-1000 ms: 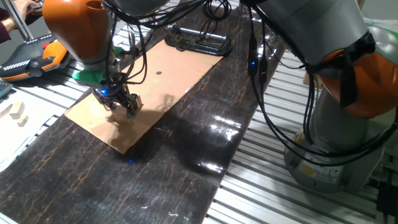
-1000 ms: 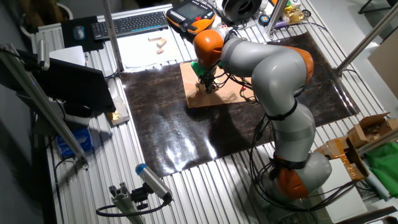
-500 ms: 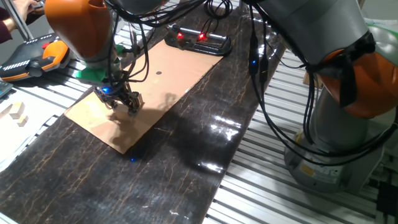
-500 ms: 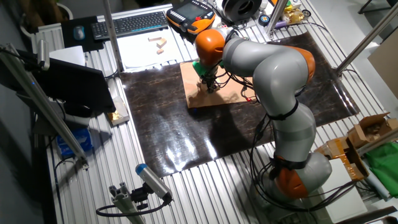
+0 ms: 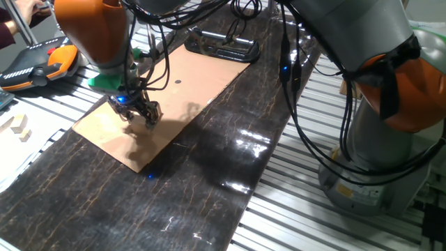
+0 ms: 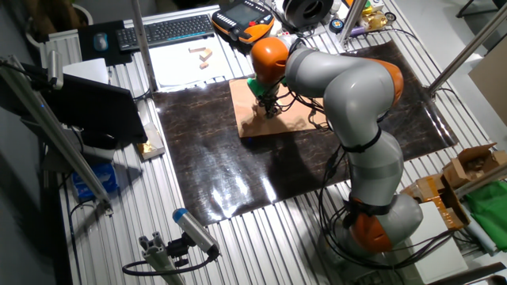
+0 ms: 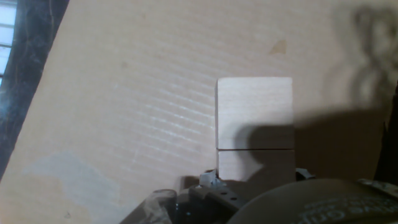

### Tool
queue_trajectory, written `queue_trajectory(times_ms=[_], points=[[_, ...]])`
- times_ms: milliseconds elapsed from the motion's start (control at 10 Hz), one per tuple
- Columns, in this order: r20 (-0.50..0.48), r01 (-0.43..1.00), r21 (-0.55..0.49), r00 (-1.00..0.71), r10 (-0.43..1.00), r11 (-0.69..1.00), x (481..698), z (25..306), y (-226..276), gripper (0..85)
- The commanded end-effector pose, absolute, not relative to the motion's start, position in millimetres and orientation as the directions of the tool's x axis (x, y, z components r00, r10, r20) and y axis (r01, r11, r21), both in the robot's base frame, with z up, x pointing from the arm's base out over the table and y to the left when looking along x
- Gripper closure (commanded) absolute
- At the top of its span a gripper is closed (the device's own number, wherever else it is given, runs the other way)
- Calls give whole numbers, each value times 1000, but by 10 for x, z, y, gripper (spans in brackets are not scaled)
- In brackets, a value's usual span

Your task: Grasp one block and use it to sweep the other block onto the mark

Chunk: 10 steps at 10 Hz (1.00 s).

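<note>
A tan cardboard sheet lies on the dark mat. The mark is a tiny black dot on the far part of the sheet. My gripper is low over the sheet's near left part and also shows in the other fixed view. In the hand view it is shut on a pale wooden block. A second pale wooden block lies flat on the cardboard, touching the far face of the held one. The mark is outside the hand view.
A black device lies at the cardboard's far end. An orange teach pendant and three small wooden pieces sit to the left, off the mat. Cables hang from the arm above the sheet.
My gripper and the blocks have shifted slightly to the right along the cardboard, toward the mark. Red lights on the black device were lit half a second ago and are off now.
</note>
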<state>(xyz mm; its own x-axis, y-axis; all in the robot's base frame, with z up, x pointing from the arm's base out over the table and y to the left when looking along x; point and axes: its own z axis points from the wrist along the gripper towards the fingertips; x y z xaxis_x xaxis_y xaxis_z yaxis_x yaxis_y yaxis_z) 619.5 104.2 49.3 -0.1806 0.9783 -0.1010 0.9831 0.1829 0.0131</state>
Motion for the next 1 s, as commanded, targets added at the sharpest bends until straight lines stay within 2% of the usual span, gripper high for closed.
queue_trajectory(times_ms=[0,900], points=[[-100,983,13,-180,978,183,6196,493,1030,843],[-100,984,19,-176,979,178,6213,519,936,843]])
